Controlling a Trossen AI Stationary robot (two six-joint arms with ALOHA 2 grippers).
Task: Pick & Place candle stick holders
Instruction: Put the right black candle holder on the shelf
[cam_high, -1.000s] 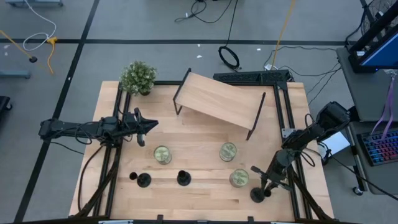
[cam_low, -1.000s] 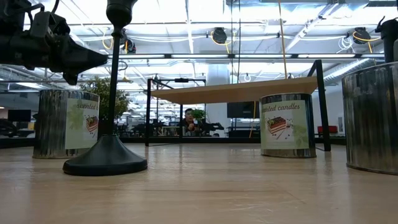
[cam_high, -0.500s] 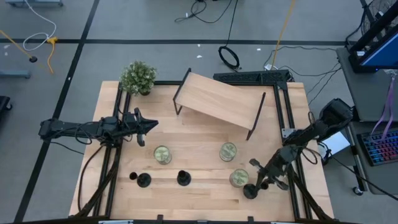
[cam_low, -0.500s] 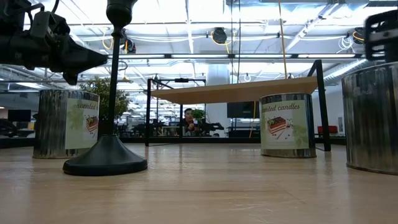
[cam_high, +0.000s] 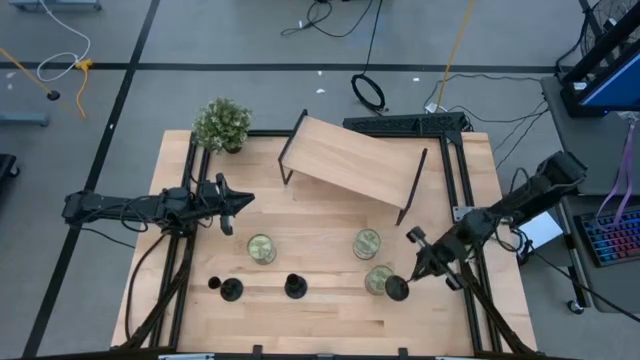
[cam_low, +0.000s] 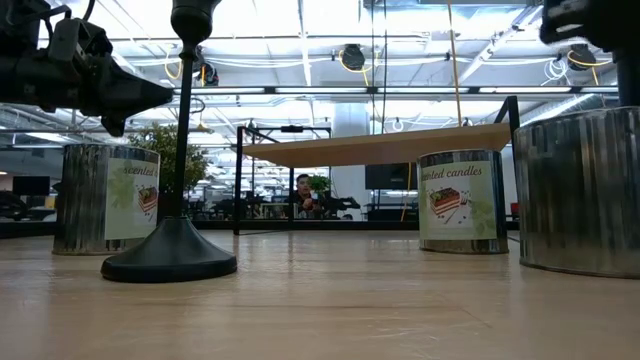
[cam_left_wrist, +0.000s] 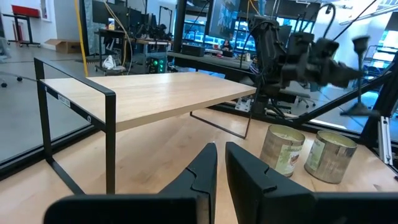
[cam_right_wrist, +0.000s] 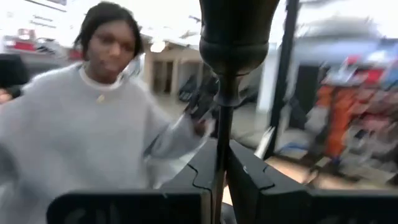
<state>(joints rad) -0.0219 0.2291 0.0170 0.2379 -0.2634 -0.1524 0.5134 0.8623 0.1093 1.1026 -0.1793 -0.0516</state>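
Three black candle stick holders show. Two stand on their round bases near the table's front edge (cam_high: 231, 290) (cam_high: 294, 287); one of them fills the low view's left (cam_low: 172, 255). The third holder (cam_high: 397, 289) is in my right gripper (cam_high: 414, 267), which is shut on it beside the front greenish jar (cam_high: 377, 279). Its cup top (cam_right_wrist: 237, 31) stands above the fingers in the right wrist view. My left gripper (cam_high: 243, 201) hovers shut and empty over the table's left half, left of the jars. My right gripper pinches the holder's thin stem (cam_right_wrist: 221, 127) between its two fingers, below the cup top. The fingers lie across the stem and come in about level, tipped slightly up, from the table's right side. The holder's base (cam_high: 397, 289) hangs over the front jar's edge; whether it touches the jar, I cannot tell.
Three greenish candle jars (cam_high: 261, 248) (cam_high: 366, 243) (cam_high: 377, 279) stand mid-table. A wooden riser on black legs (cam_high: 350, 160) stands at the back, and a potted plant (cam_high: 222, 123) at the far left corner. A person in a grey sweater (cam_right_wrist: 93, 137) is beyond the table.
My right gripper has carried the holder from the table's front right corner up and toward the table's left and far edges, to the front jar. That jar has slid a little toward the table's left.
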